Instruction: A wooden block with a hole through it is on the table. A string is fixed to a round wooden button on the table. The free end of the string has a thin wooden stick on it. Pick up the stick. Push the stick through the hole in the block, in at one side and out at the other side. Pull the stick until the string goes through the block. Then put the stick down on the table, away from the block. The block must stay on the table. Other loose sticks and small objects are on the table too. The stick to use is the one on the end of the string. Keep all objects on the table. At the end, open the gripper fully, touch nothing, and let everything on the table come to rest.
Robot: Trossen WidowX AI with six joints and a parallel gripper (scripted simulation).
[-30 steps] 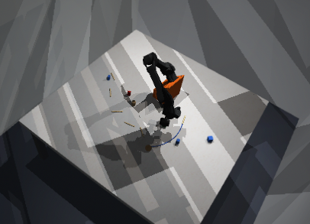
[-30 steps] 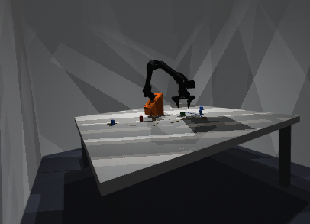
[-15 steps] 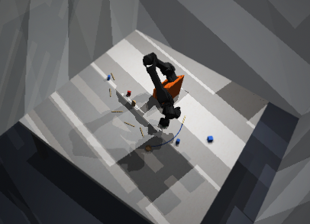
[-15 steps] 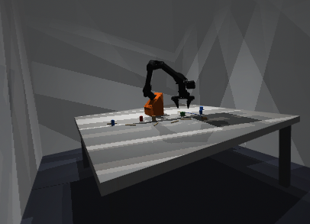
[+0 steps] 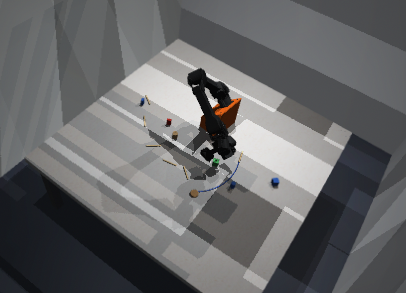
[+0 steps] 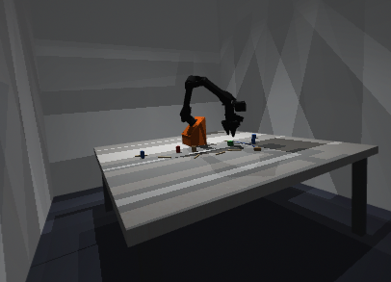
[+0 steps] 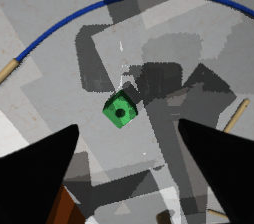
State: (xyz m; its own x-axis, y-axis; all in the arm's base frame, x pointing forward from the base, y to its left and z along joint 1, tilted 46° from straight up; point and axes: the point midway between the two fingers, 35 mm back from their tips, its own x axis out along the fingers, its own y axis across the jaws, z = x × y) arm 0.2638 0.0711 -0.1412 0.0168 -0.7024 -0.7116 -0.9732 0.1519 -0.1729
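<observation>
Pale smooth wood on the string's stick (image 5: 241, 157) (image 7: 3, 76) — matt black fingers — glossy blue string (image 5: 226, 182) (image 7: 58, 25).

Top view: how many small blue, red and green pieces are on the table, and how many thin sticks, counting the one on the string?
Blue pieces: 3
Red piece: 1
Green block: 1
Thin sticks: 6
Total: 11
</observation>
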